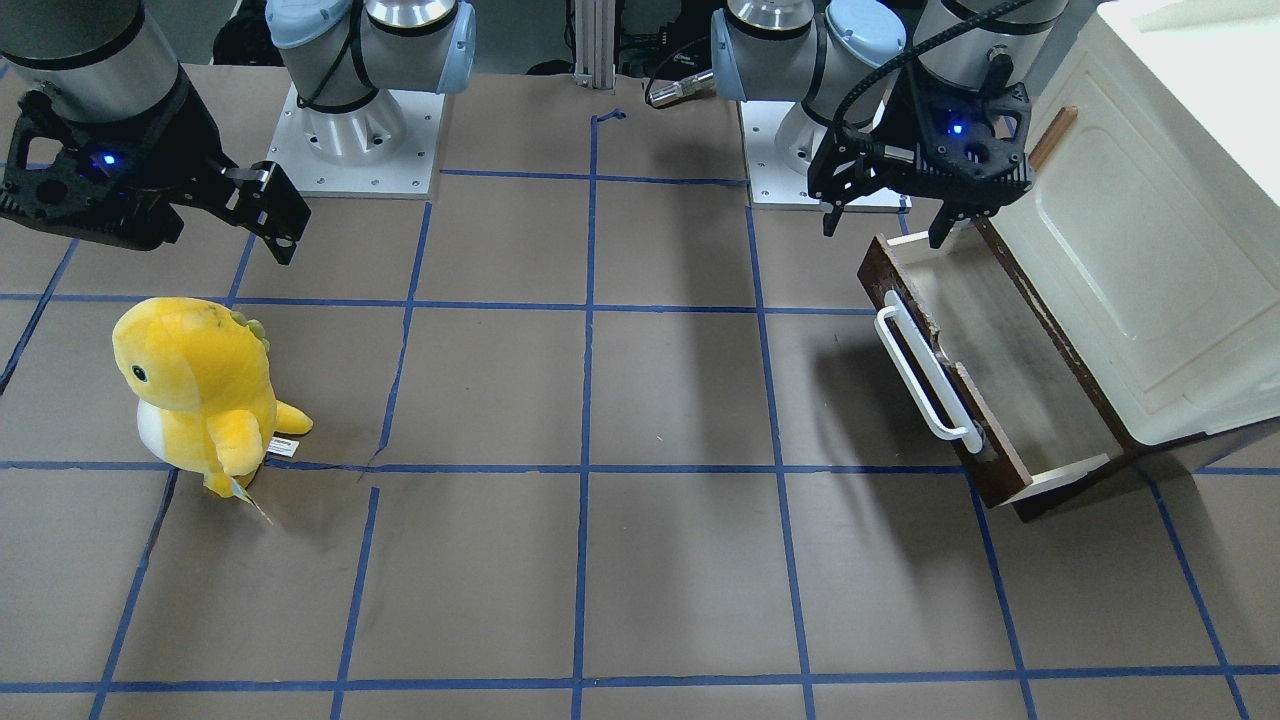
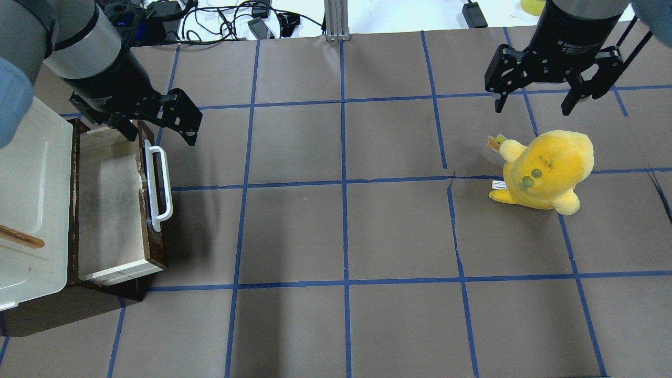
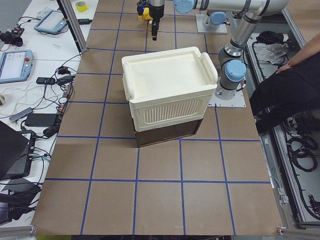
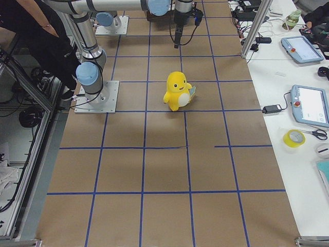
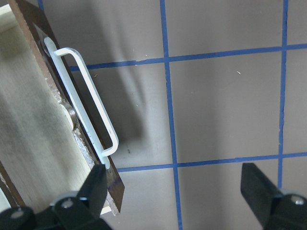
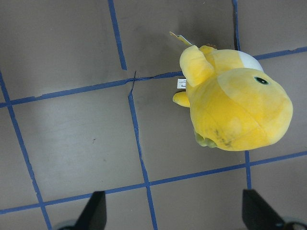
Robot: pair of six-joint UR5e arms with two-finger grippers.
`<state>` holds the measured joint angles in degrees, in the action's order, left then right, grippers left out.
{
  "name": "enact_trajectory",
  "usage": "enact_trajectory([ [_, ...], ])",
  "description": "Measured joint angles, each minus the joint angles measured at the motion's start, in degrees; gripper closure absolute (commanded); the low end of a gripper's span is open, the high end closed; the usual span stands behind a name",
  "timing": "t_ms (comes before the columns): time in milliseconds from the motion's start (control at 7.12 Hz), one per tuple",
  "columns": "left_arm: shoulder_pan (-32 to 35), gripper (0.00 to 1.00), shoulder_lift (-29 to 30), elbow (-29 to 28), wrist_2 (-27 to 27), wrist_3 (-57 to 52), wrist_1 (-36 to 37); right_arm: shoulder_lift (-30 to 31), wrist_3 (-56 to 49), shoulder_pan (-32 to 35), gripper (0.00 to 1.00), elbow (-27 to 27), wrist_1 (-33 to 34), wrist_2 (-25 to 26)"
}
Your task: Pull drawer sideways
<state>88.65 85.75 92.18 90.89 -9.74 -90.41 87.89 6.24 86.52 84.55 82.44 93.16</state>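
Observation:
The drawer (image 2: 107,205) stands pulled out from under the cream cabinet (image 2: 26,184). It has a dark brown front, a long white bar handle (image 2: 157,186) and a greyish bottom. It also shows in the front-facing view (image 1: 1000,370) and in the left wrist view, with the handle (image 5: 86,100) at the left. My left gripper (image 2: 160,137) is open and empty. It hovers above the handle's end nearest the robot, one finger over the drawer's inside and one outside its front. My right gripper (image 2: 531,107) is open and empty, far from the drawer.
A yellow plush toy (image 2: 546,168) stands on the brown table below my right gripper and also shows in the right wrist view (image 6: 235,105). The cabinet door has a small wooden handle (image 2: 21,237). Blue tape lines grid the table. Cables lie beyond its far edge.

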Motion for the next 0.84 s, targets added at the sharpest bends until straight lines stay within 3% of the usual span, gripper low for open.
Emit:
enact_trajectory([
  [842,0.04,0.00,-0.17,0.10,-0.41,-0.44,0.30,0.00,0.00,0.06,0.00,0.00,0.00,0.00],
])
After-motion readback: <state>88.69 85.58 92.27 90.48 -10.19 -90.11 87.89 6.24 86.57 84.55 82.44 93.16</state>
